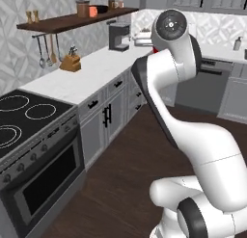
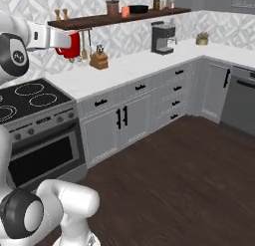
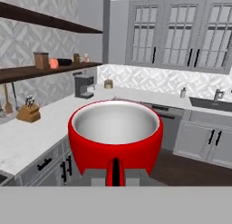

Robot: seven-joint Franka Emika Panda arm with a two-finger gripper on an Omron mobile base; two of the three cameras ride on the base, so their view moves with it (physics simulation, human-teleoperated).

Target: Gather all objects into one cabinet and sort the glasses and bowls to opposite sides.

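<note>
- Red mug (image 3: 115, 139) is sitting right in front of the hand camera, its grey inside facing up and its handle pointing toward the lens; the fingers are clamping it, their tips hidden behind it.
- From the right base view, the mug (image 2: 70, 45) is hanging at the end of the white arm, above the stove (image 2: 27, 100).
- Beyond it, the tabletop (image 3: 27, 137) is carrying a knife block (image 3: 28, 112) and a coffee machine (image 3: 84, 85).
- On the wall shelf (image 2: 119, 17), an orange cup (image 2: 125, 11) is standing just beside a brown canister (image 2: 113, 8), with a black bowl (image 2: 139, 9) next to it.
- Furthest off, grey wall cabinets (image 3: 181, 35) are hanging with their doors closed.
</note>
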